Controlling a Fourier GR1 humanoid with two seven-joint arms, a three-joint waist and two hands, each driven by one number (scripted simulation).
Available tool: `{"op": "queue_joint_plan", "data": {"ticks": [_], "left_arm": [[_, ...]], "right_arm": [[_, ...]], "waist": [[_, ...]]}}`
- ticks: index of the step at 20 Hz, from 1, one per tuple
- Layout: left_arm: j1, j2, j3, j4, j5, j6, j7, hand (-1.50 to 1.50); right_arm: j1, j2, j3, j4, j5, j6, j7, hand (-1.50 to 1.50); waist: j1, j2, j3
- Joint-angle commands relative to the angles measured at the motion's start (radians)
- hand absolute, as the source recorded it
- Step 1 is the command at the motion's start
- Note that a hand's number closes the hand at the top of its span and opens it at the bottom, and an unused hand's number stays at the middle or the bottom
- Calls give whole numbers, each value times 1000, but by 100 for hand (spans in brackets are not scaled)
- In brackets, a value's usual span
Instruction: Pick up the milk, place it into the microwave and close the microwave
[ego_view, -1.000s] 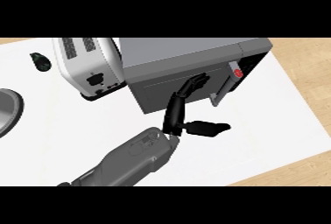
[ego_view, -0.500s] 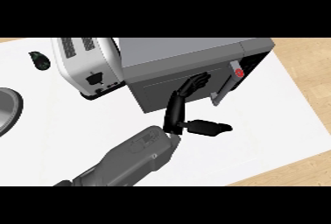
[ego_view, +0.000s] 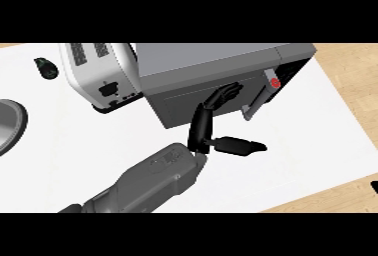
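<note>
The grey microwave (ego_view: 214, 62) stands at the back of the white counter. Its front door (ego_view: 177, 102) looks almost flush with the body, and a light edge strip (ego_view: 255, 100) stands slightly out beside the red button (ego_view: 275, 83). My left hand (ego_view: 201, 125) reaches up from the lower middle. Its straight fingers (ego_view: 224, 95) lie against the door and its thumb (ego_view: 238, 145) sticks out to the right. The hand holds nothing. No milk shows in this view. A small dark tip of my right hand (ego_view: 375, 187) shows at the right edge.
A white and silver toaster (ego_view: 103, 75) stands touching the microwave's left side. A small black object (ego_view: 46, 68) lies at the back left. A grey round rim (ego_view: 9, 125) shows at the left edge. The counter's edge runs along the right and front.
Almost nothing differs. My left hand stays against the microwave door with its fingers a touch further forward.
</note>
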Motion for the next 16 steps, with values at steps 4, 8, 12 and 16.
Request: {"op": "queue_joint_plan", "data": {"ticks": [4,8,12,16], "left_arm": [[-61,0,55,90,48,13,-11,-150],[-68,0,51,94,65,12,-26,-150],[-65,0,45,99,80,12,-47,-150],[-70,0,52,109,98,3,-59,-150]], "right_arm": [[-30,32,31,80,-153,45,52,-150],[-51,20,21,129,-196,64,62,-150],[-90,-9,-1,161,-240,76,82,-150],[-96,-35,-11,205,-276,109,93,-150]], "waist": [[-7,9,-3],[-17,12,-1],[-22,11,-3],[-28,10,-2]]}}
